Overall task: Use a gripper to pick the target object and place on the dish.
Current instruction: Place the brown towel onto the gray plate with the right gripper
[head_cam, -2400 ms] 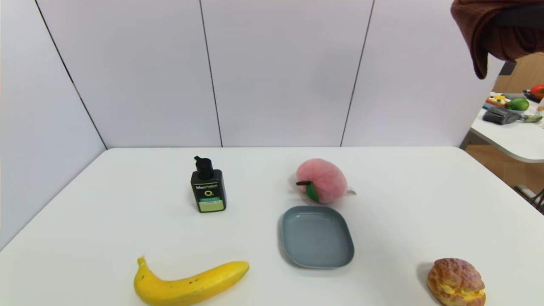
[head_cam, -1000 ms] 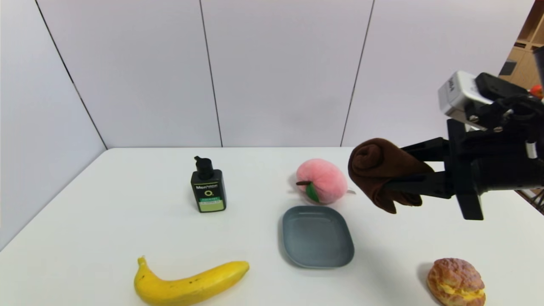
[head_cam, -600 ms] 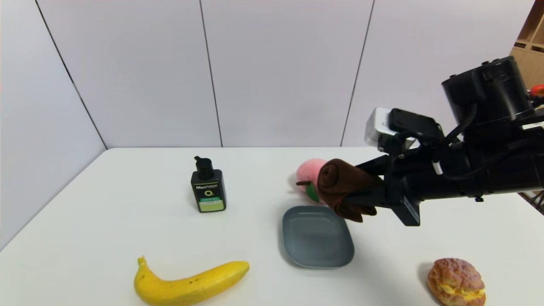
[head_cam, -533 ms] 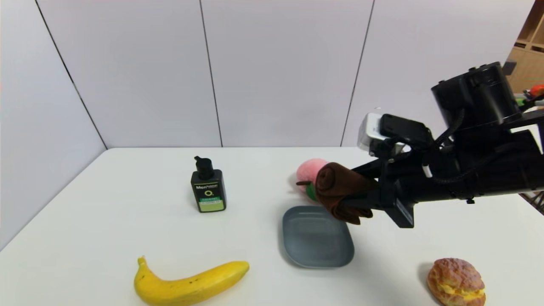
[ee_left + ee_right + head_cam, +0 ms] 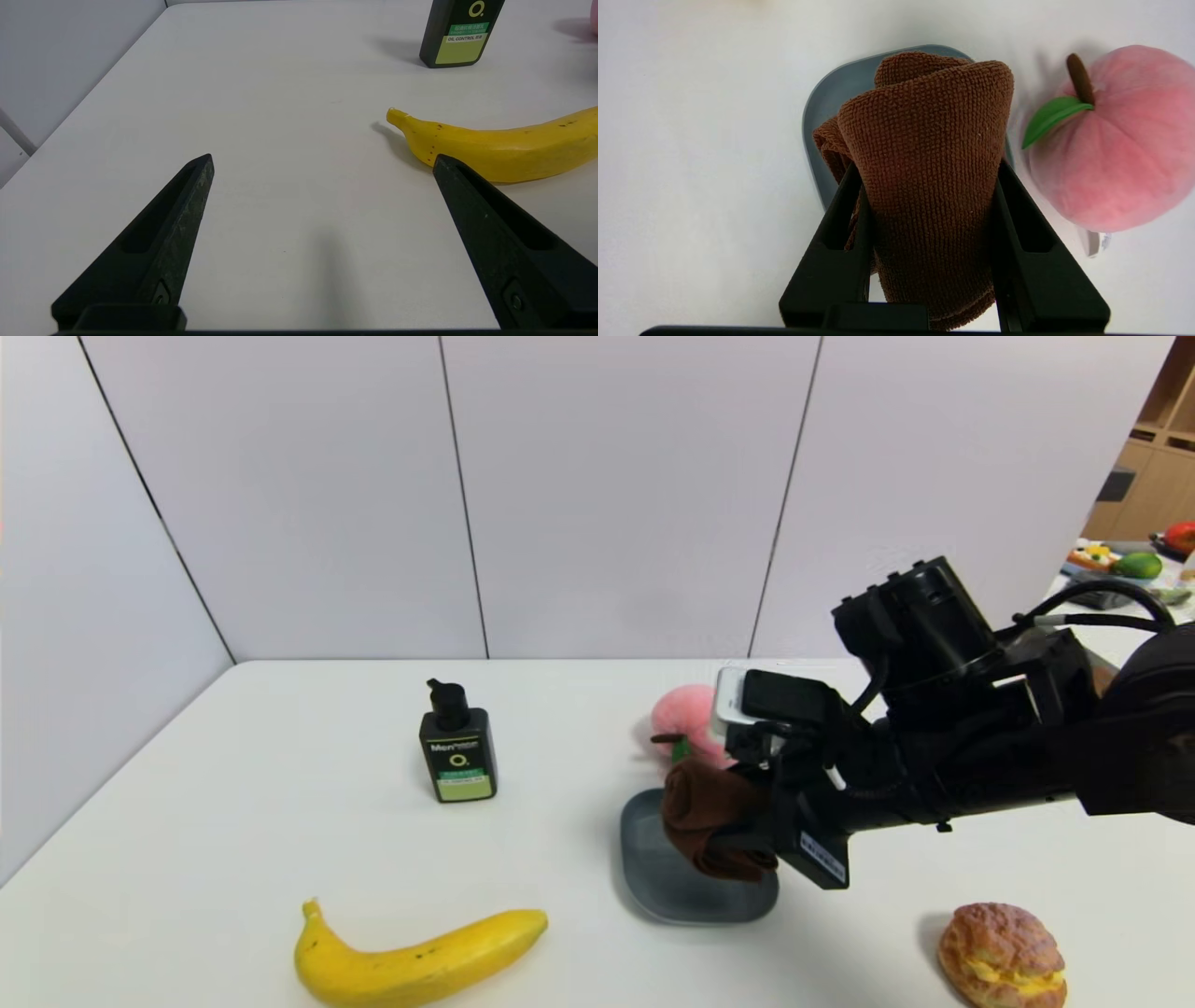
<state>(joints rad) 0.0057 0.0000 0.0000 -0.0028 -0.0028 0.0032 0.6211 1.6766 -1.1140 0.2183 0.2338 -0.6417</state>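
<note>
The right gripper (image 5: 927, 168) clamps a rolled brown towel (image 5: 708, 817) directly above the grey-blue dish (image 5: 653, 887), beside a pink plush peach (image 5: 1115, 140). The fuzzy terry roll looks soft and loosely folded; released from this height, it could unroll and spill over the smooth plate's low rim, or brush the peach. The left gripper (image 5: 322, 163) hangs open over the white table (image 5: 280, 116), near a banana (image 5: 495, 144).

Brown towel (image 5: 705, 817), grey-blue dish (image 5: 653, 887)
</note>
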